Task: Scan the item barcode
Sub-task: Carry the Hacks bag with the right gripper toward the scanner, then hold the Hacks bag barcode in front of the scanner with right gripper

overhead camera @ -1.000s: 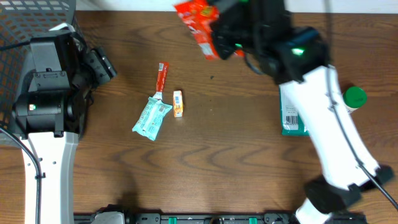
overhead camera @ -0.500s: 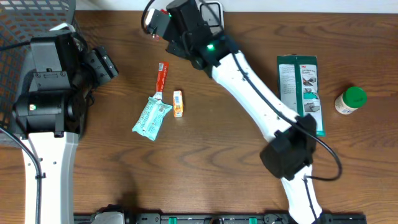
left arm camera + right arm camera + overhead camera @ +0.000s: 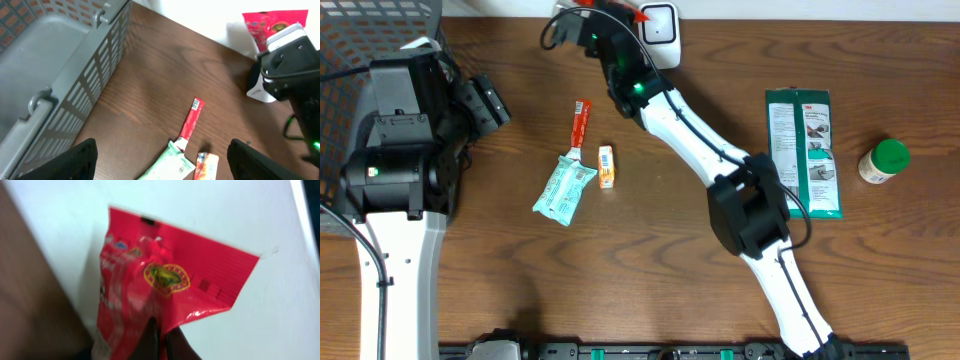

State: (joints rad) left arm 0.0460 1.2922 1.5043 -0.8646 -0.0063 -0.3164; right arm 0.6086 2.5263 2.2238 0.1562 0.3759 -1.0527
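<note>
A red snack packet (image 3: 160,290) fills the right wrist view, and my right gripper (image 3: 162,339) is shut on its lower edge. In the overhead view that gripper (image 3: 603,27) is at the table's far edge, beside a white scanner box (image 3: 658,22). Only a red corner of the packet (image 3: 642,14) shows there. The left wrist view shows the packet (image 3: 272,27) upright above the black right gripper (image 3: 292,60). My left gripper (image 3: 165,167) is open, holding nothing, and sits at the left in the overhead view (image 3: 485,103).
A red stick packet (image 3: 580,122), a teal packet (image 3: 563,188) and a small orange packet (image 3: 606,166) lie left of centre. A green flat package (image 3: 803,150) and a green-capped bottle (image 3: 883,162) are at the right. A grey basket (image 3: 360,30) fills the far left corner.
My right arm has swung left along the far edge, carrying the red packet from the top middle to beside the white scanner box. The left arm has not moved.
</note>
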